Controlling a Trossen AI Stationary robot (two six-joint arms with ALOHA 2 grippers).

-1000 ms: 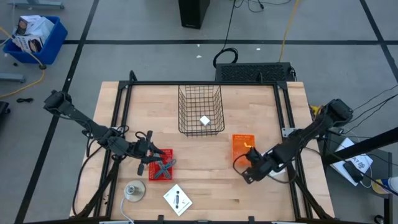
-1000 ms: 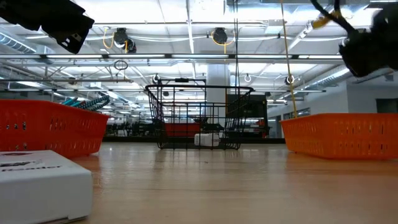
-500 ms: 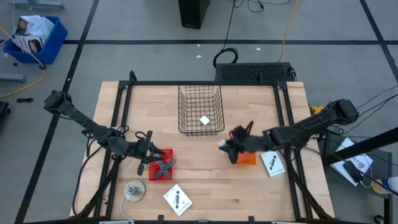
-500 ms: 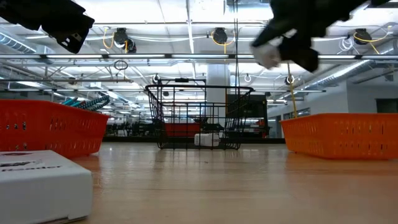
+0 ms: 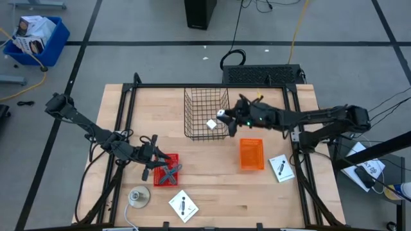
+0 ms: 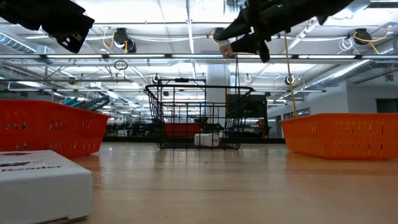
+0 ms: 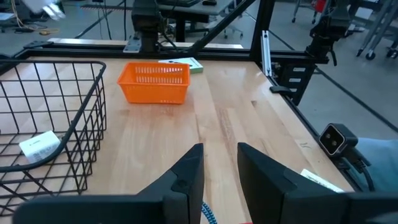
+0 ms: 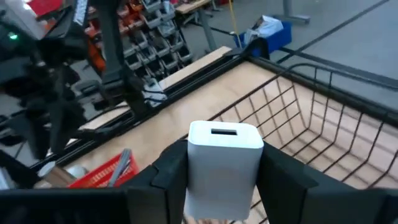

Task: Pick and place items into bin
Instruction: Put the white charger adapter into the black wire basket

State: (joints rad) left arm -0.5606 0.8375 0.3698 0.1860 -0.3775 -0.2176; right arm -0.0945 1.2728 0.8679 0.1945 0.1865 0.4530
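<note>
Black wire forms the bin (image 5: pixel 206 113), which is seen from above standing near the middle of the table's (image 5: pixel 212 186) far edge, with one white cube (image 5: pixel 211 124) already lying on its floor. The right gripper (image 5: pixel 223 116) is held over the bin's right wall, and a second white cube (image 5: pixel 220 113) is pinched between its fingers; that placement suggests a release into the bin is being prepared. An orange basket (image 5: pixel 251 154) lies just right of centre, a white card (image 5: pixel 280 168) rests near the right edge, and another white card (image 5: pixel 183 206) lies by the near edge beside a round grey disc (image 5: pixel 139 197). The left gripper (image 5: pixel 151 162) is parked over a red basket (image 5: pixel 166 170) holding a grey tool (image 5: pixel 168 172).

From table height, the right gripper (image 6: pixel 231 45) is seen well above the bin (image 6: pixel 199 116), high enough for the rim to be cleared.

Past the left wrist, the fingers (image 7: pixel 186 174) are seen spread slightly apart with nothing between them, and the cube (image 7: pixel 40 145) inside the bin (image 7: pixel 68 134) is visible.

Past the right wrist, the carried cube (image 8: pixel 224 162) is gripped by its two sides, its slotted face up, with the bin (image 8: pixel 323 118) just beyond; the carry appears nearly complete.
</note>
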